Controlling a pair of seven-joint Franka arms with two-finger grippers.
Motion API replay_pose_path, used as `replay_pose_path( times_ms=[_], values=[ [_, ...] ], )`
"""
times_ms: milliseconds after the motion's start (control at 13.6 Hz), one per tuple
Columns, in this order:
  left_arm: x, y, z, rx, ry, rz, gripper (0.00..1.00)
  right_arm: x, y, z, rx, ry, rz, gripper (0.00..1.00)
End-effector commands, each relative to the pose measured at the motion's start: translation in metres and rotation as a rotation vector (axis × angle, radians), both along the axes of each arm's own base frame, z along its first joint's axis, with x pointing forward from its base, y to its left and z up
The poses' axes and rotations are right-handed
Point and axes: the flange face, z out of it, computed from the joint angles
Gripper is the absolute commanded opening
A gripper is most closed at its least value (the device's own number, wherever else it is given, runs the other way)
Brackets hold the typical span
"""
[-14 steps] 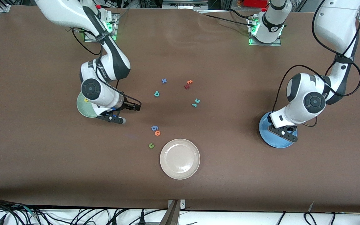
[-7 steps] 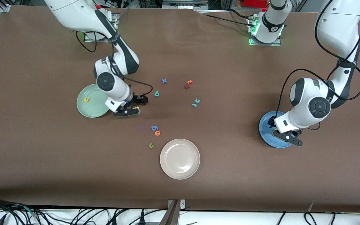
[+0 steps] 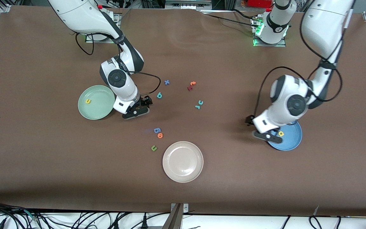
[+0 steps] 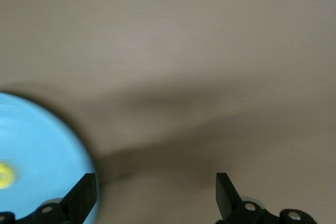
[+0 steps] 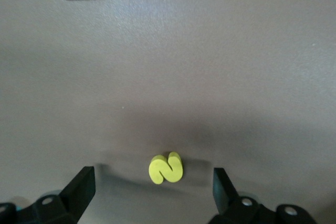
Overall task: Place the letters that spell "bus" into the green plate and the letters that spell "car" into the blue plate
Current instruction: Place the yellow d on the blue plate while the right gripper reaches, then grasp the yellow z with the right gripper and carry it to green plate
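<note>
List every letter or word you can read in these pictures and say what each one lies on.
yellow "u": in the green plate.
yellow "a": in the blue plate.
yellow "s": on the table.
blue "x": on the table.
orange "o": on the table.
dark green "u": on the table.
teal "b", "c" and "r": on the table.
blue "g": on the table.
orange "t": on the table.
Red letter and the arms' markings: too small to read.

- Yellow "u" [image 3: 88,101]: foam letter, lying in the green plate [image 3: 102,109].
- Yellow "a" [image 3: 280,134]: foam letter, lying in the blue plate [image 3: 289,143].
- Yellow "s" [image 5: 166,168]: foam letter, on the table [image 3: 233,178].
- Teal "b" [image 3: 159,95], blue "x" [image 3: 166,82], orange "t" [image 3: 192,83]: each on the table.
- Teal "c" [image 3: 200,102] and teal "r" [image 3: 197,107]: just beside each other, on the table.
- Blue "g" [image 3: 157,130] and orange "o" [image 3: 160,135]: touching, on the table.
- Dark green "u" [image 3: 153,148]: on the table.
- Red letter [image 3: 189,88] beside the "t": not legible.
</note>
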Motion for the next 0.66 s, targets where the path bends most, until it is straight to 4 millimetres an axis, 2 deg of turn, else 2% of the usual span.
replay_pose_path(
  times_ms=[0, 148, 295, 369, 443, 590],
  values=[
    [-0.018, -0.064, -0.002, 0.006, 0.016, 0.077, 1.0, 0.0, -0.001, -0.007, 0.005, -0.019, 0.018, 0.95],
    [-0.036, -0.102, -0.004, 0.015, 0.023, 0.116, 1.0, 0.0, -0.001, -0.008, 0.007, -0.02, 0.013, 0.72],
    [-0.067, -0.156, -0.003, 0.027, 0.026, 0.154, 1.0, 0.0, -0.002, -0.008, 0.007, -0.02, 0.012, 0.52],
    [-0.081, -0.179, -0.004, 0.031, 0.024, 0.17, 1.0, 0.0, -0.002, -0.008, 0.007, -0.02, 0.012, 0.49],
    [-0.088, -0.192, -0.008, 0.031, 0.026, 0.178, 1.0, 0.001, -0.003, -0.008, 0.006, -0.02, 0.012, 0.49],
    [-0.089, -0.211, -0.018, 0.029, 0.027, 0.21, 1.0, 0.001, -0.004, -0.008, 0.005, -0.02, 0.009, 0.48]
  ],
)
